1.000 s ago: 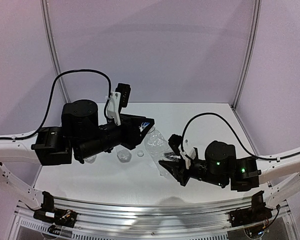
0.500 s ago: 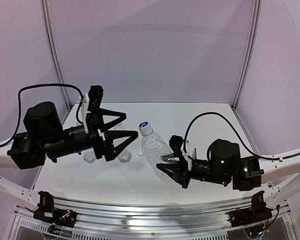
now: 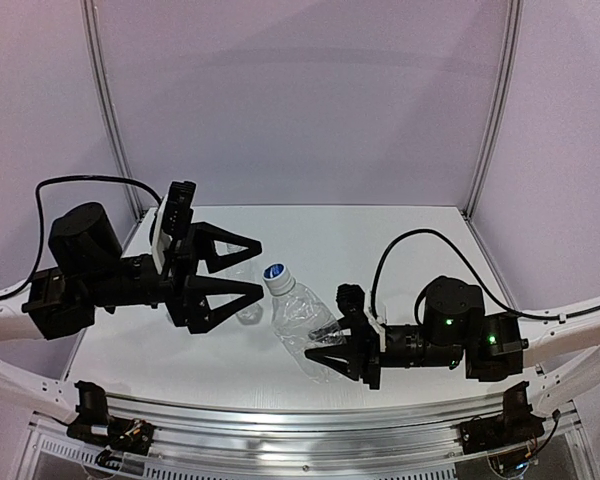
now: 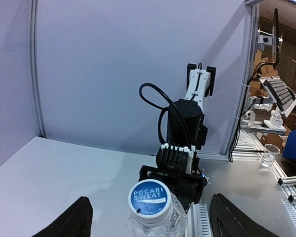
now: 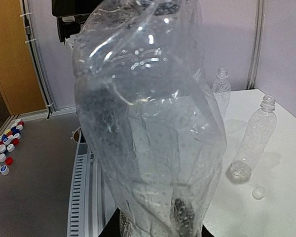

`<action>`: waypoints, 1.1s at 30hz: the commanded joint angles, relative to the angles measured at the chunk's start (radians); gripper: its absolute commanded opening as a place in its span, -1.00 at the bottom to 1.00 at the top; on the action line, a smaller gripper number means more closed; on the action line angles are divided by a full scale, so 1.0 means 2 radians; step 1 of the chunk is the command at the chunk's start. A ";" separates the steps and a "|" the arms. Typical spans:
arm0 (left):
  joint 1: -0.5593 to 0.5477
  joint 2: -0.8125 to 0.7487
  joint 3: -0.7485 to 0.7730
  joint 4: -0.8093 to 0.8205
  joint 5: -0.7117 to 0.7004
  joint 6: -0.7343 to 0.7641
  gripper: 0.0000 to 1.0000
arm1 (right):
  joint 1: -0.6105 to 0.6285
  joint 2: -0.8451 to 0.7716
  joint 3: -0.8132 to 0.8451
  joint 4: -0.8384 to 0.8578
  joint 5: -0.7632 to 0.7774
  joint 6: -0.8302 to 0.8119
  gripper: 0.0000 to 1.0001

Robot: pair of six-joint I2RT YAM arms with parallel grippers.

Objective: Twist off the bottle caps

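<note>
My right pincer [image 3: 325, 345] was clamped low on the bottle [image 3: 302, 318], holding it tilted. The cap [image 3: 276, 272] sat just off my left pincer's [image 3: 252, 266] spread jaws, untouched. Risk: the thin crinkled wall buckles in my grip and the bottle spins with the cap — no unscrewing.

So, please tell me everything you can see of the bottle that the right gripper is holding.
The bottle is small and made of clear, thin, crinkled plastic, with no label and a dented body. It looks empty. It is tilted, its neck pointing up and toward the left arm. Its cap is still on: round, blue on top, with white "POCARI SWEAT" print. The right gripper is shut on its lower body. The left gripper is open by the cap, not touching it.
</note>
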 commanded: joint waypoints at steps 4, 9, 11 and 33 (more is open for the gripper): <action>0.003 0.013 -0.002 0.017 0.055 -0.003 0.51 | 0.003 0.012 0.004 0.007 -0.025 -0.005 -0.44; 0.003 0.027 0.007 0.011 0.061 -0.003 0.36 | 0.004 0.010 0.003 0.006 -0.023 -0.005 -0.45; 0.003 0.031 0.011 0.009 0.063 -0.003 0.33 | 0.004 0.009 0.003 0.005 -0.023 -0.005 -0.45; 0.003 0.061 0.040 -0.015 -0.055 -0.067 -0.68 | 0.004 0.013 0.013 -0.017 0.108 0.006 -0.50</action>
